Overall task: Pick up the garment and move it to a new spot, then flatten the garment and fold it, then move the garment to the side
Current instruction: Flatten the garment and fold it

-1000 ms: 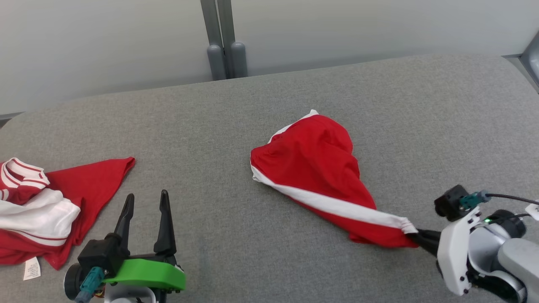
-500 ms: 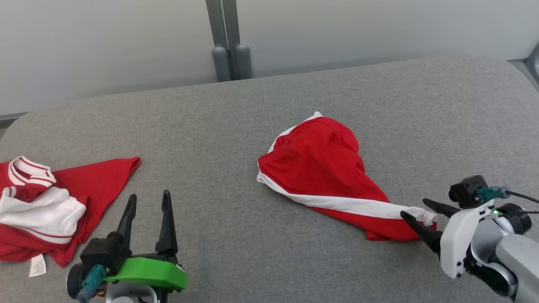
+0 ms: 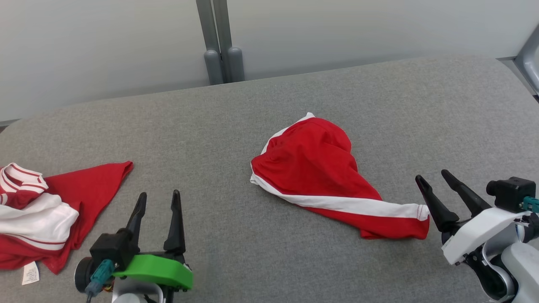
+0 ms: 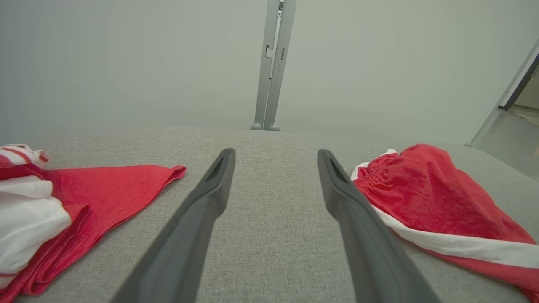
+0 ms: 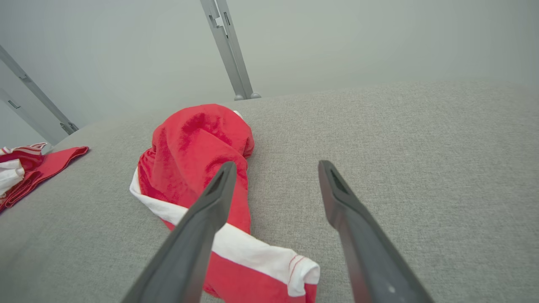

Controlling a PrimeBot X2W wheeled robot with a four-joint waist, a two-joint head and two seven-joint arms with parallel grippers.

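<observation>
Noting the gaps first: the second red-and-white pile at far left runs off the head view's left edge, so its full shape cannot be read. The right arm is cropped at the lower right corner. The garment is bunched, its folds hiding whatever lies beneath (in the right wrist view one dark finger also crosses in front of the red cloth, and in the left wrist view the garment's near end is cut by the frame). Change against half a second ago: the right gripper then had its fingers at the garment's white-striped corner. Now it stands off that corner, fingers spread with no cloth between them, and the corner lies slack on the grey surface. The whole head view has shifted a little too, which is camera motion, not the cloth's. Position: the garment lies mid-surface, slightly right of centre, tapering toward the right gripper. Its striped corner sits just beside the gripper's nearer finger, on the robot's left of it, seemingly not touching. The left gripper sits at lower left, fingers spread and empty, well apart from the garment, between it and the pile.
</observation>
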